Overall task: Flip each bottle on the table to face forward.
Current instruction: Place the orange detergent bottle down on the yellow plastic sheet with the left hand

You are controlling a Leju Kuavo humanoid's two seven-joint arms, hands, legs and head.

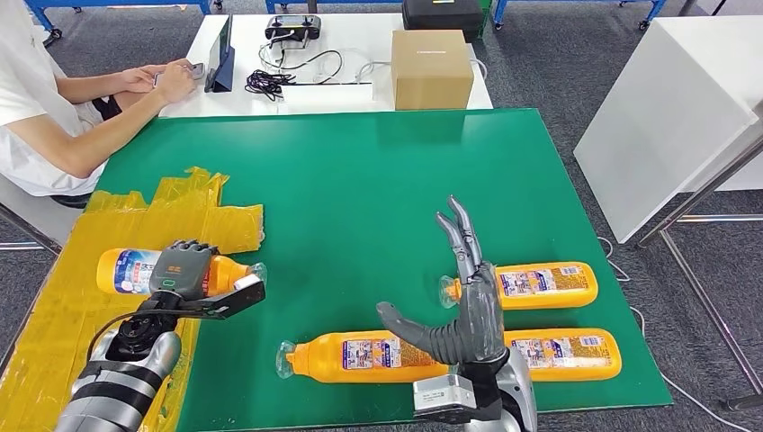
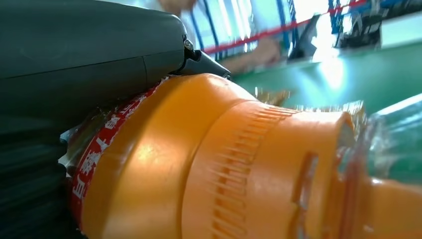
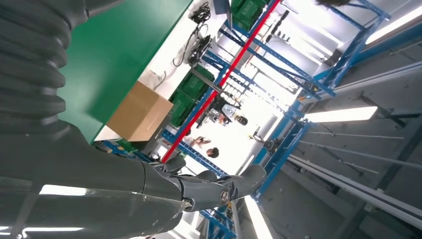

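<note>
Orange bottle [image 1: 135,270] gripped under left hand [image 1: 184,270] | right hand [image 1: 468,297] spread, empty

Bottle labels [image 1: 373,353] printed; text too small to read

The big green table [image 1: 360,180] has yellow tape [image 1: 81,270] stuck on its left side. Four orange bottles are there: one held above the tape [image 1: 130,270], one in front [image 1: 360,357], two on the right [image 1: 549,284] [image 1: 571,353].
</note>
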